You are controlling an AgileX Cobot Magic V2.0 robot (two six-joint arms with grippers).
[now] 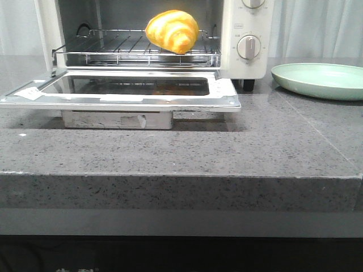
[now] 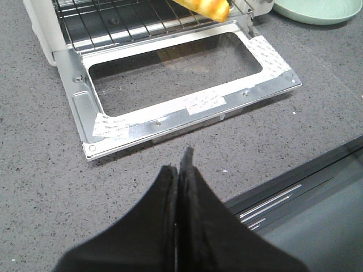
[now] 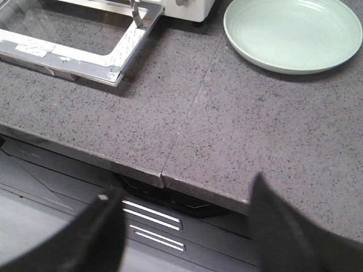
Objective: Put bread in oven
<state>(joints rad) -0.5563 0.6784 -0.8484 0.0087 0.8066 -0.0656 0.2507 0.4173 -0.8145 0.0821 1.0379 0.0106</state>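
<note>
The golden-orange striped bread (image 1: 172, 31) lies on the wire rack (image 1: 113, 48) inside the cream-white oven (image 1: 244, 34); its edge shows in the left wrist view (image 2: 207, 8). The oven's glass door (image 1: 130, 88) hangs open, flat over the counter; it also shows in the left wrist view (image 2: 170, 73) and the right wrist view (image 3: 74, 39). My left gripper (image 2: 180, 164) is shut and empty, pulled back over the counter in front of the door. My right gripper (image 3: 181, 195) is open and empty at the counter's front edge. Neither gripper shows in the front view.
A pale green round plate (image 1: 320, 79) sits on the grey speckled counter (image 1: 227, 153) right of the oven; it also shows in the right wrist view (image 3: 292, 34). Two knobs (image 1: 248, 46) are on the oven's right panel. The counter's front edge (image 3: 164, 178) lies below the right gripper.
</note>
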